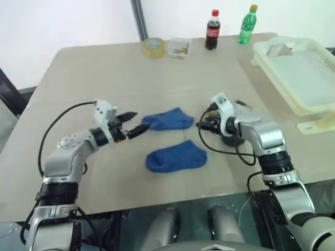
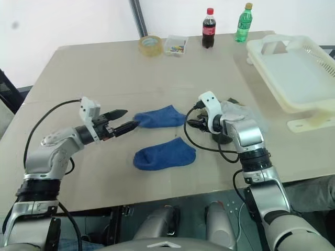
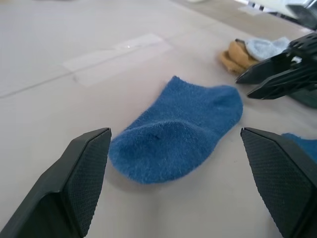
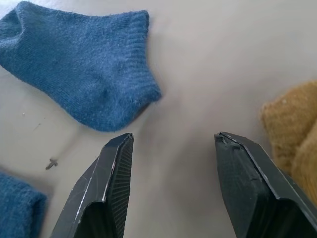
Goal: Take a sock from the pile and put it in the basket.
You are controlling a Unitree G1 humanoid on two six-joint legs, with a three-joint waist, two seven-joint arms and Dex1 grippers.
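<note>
From the head camera I see my left hand (image 1: 132,124) spread wide, empty, its fingertips just short of the sock (image 1: 167,120) lying flat on the tabletop (image 1: 104,73). My right hand (image 1: 203,124) sits parted and empty at the sock's other end, the pile (image 2: 230,107) just behind it, the basket (image 1: 301,73) well beyond. My left wrist camera frames the sock between both fingers. My right wrist camera shows the sock's cuff ahead, untouched.

I saw fuzzy blue cloth on the sock (image 3: 176,131), a smooth matt bench (image 1: 104,73), a glossy cream plastic basket (image 1: 293,97), and ribbed black fingers (image 4: 116,173).
</note>
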